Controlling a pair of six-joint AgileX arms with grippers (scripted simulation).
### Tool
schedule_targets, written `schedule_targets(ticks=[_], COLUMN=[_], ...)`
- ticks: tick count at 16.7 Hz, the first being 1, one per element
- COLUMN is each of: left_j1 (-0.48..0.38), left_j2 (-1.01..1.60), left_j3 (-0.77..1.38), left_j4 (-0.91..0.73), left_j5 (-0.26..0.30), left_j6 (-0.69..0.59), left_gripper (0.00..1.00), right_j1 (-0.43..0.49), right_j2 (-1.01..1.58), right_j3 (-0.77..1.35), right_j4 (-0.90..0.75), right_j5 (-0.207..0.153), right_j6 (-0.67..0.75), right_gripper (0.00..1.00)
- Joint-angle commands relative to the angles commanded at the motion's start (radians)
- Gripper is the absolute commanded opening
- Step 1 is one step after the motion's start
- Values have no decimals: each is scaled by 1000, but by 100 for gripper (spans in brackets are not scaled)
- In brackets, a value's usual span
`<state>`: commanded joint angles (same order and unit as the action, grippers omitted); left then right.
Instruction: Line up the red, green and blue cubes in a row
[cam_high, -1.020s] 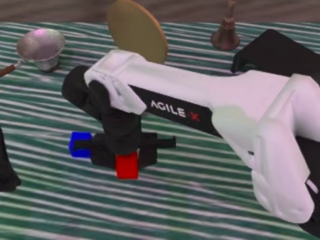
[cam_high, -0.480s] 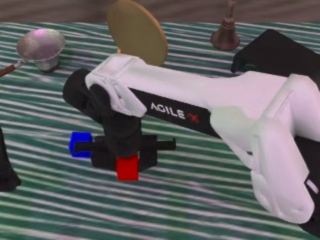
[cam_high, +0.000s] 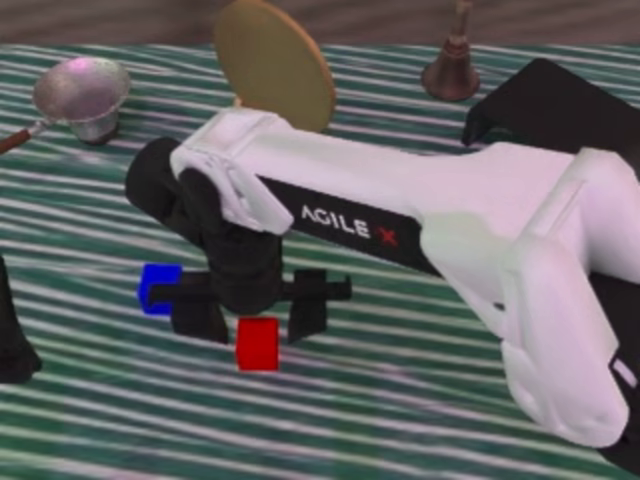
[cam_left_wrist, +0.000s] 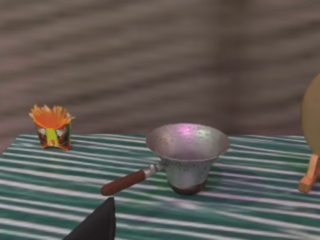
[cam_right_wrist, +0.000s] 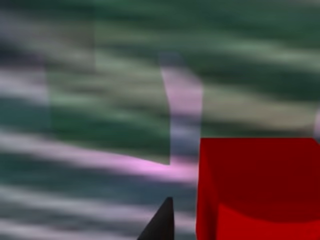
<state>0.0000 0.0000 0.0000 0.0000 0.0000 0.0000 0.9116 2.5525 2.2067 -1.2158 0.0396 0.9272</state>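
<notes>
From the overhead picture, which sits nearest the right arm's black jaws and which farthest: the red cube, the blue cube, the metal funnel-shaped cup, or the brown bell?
Measured from the right gripper, jaws spread apart:
1. Red cube, just below it in the top view, between the jaws.
2. Blue cube, to its left.
3. Metal cup, far back left.
4. Brown bell, far back right.

Right gripper (cam_high: 255, 318) spread wide above the red cube (cam_high: 257, 344), blue cube (cam_high: 157, 287) beside
</notes>
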Motion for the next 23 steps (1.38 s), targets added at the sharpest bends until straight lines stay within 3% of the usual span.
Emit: schedule_targets(ticks=[2, 12, 19, 23], left_j1=[0, 0, 0, 0], left_j2=[0, 0, 0, 0], left_j3=[0, 0, 0, 0], left_j4=[0, 0, 0, 0], left_j5=[0, 0, 0, 0], left_j6=[0, 0, 0, 0], left_gripper=[100, 100, 100, 100], right_j1=[0, 1, 11, 12], right_j2=[0, 3, 17, 16], right_j3=[0, 17, 275, 307], right_j4=[0, -17, -260, -291], right_j5=[0, 0, 0, 0], right_j6=[0, 0, 4, 3], right_gripper=[100, 100, 100, 100])
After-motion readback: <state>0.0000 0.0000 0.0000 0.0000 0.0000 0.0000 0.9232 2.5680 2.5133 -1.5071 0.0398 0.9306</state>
